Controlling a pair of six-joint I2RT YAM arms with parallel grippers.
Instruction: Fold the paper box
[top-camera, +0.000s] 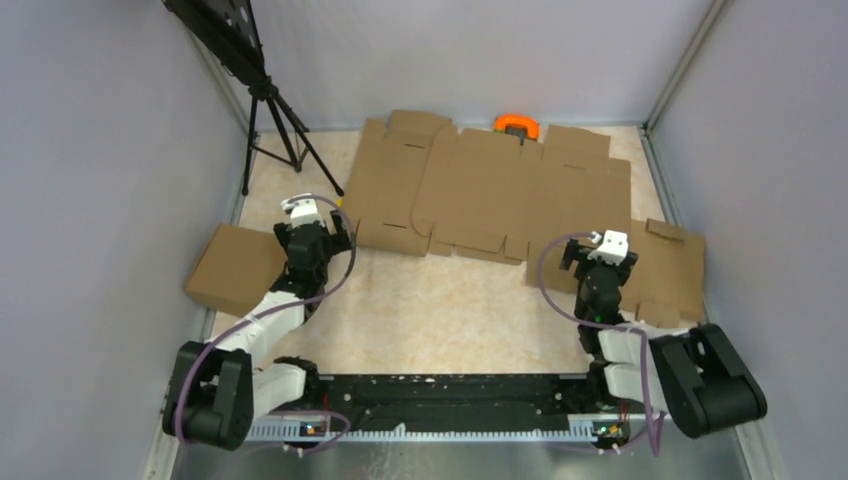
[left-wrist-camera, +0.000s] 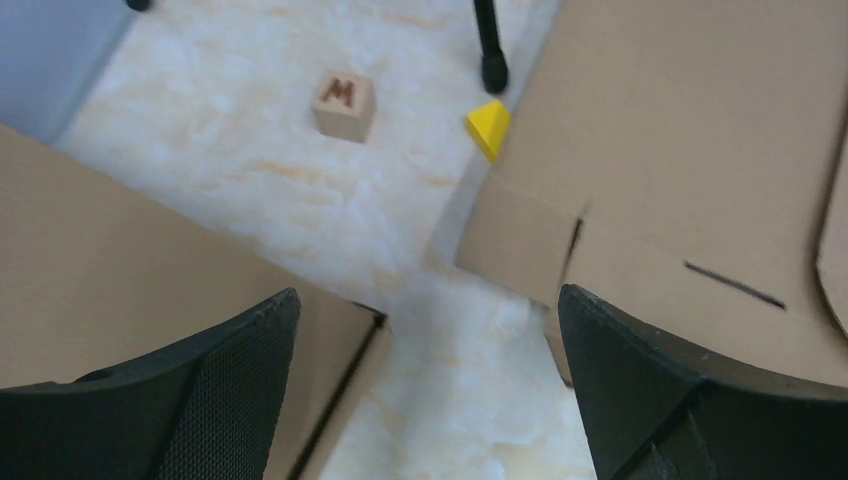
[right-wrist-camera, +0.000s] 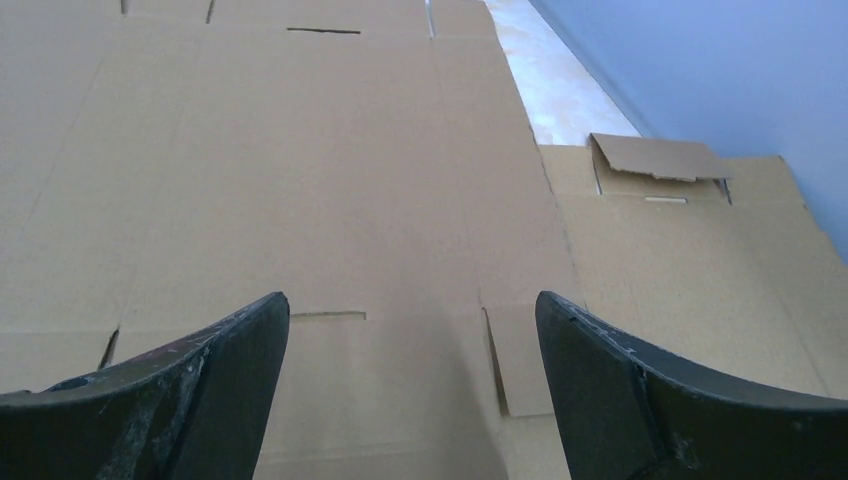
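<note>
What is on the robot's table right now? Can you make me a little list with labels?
paper box: lies at the table's left side, beside the left arm
left fingers: open, holding nothing
right fingers: open, holding nothing, over flat cardboard
flat cardboard sheets: spread across the far middle
wooden block: has an M on it
yellow wedge: at a sheet's corner
orange object: behind the sheets

Plain brown folded cardboard box (top-camera: 235, 268) and plain brown flat cardboard blanks (top-camera: 480, 190), both unprinted; cream tabletop (top-camera: 450, 310) with tan marbled veining. Pale wooden cube (left-wrist-camera: 343, 104) carries a dark brown letter M; yellow triangular block (left-wrist-camera: 490, 127); orange object (top-camera: 516, 125).
</note>
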